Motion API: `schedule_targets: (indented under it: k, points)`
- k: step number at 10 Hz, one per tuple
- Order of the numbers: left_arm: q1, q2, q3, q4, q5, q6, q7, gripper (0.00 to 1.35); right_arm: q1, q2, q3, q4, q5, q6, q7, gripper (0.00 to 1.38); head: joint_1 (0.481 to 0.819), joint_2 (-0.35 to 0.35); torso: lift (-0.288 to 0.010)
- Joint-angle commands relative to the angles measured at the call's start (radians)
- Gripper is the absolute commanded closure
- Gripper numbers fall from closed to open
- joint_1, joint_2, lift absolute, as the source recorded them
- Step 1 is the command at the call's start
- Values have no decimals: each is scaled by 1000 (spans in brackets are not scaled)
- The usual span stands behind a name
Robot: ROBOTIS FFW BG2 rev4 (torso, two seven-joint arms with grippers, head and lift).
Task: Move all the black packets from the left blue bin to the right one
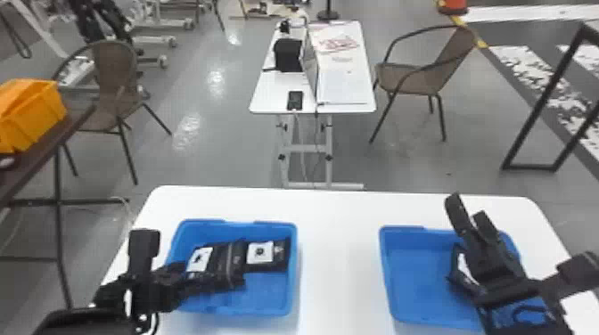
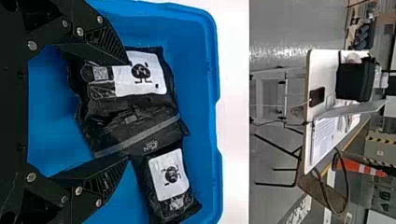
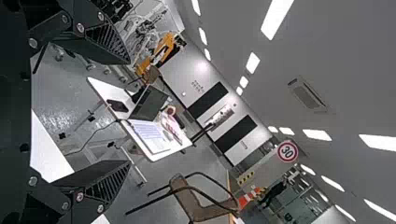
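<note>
Right, over to the left blue bin (image 1: 293, 271), and that's where black packets (image 1: 229, 265) lie, bunched across its far half, white labels up on some. The left gripper (image 1: 214, 278) is low over that bin's left and middle part, fingers (image 2: 105, 44) spread wide astride the larger dark bundle. It has hold of nothing; whether a fingertip brushes the plastic, I can't tell from here. One labelled packet (image 2: 170, 182) sits by the left blue bin's right wall, just outside that spread.

Now, to the right of the left blue bin, with bare white table (image 1: 341, 263) between, stands the right bin (image 1: 387, 271). Above it hangs the right gripper (image 1: 468, 209), fingers (image 3: 109, 42) wide apart too, nothing between them. And beyond the left blue bin, off to its left, there's a yellow container (image 1: 38, 116) on a brown table (image 1: 44, 145).
</note>
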Motion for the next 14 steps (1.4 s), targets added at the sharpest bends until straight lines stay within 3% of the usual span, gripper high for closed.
schedule_targets:
  k: [1,9,12,13,14]
  points:
    - [-35,-3,-7,73,17,0,22,338,2,0,3,5,-7,1,4,285,695,55,0]
    - [-61,-3,-64,100,-12,55,248,340,15,-1,5,16,-38,10,12,285,695,68,0]
    - [-115,23,-81,208,11,47,267,352,15,-1,5,20,-52,16,26,285,695,73,0]
    - [-126,23,-78,223,0,53,280,412,15,-3,5,23,-56,17,29,285,695,75,0]
    - [-132,25,-79,222,-15,64,289,591,17,-3,3,23,-59,17,29,285,695,78,0]
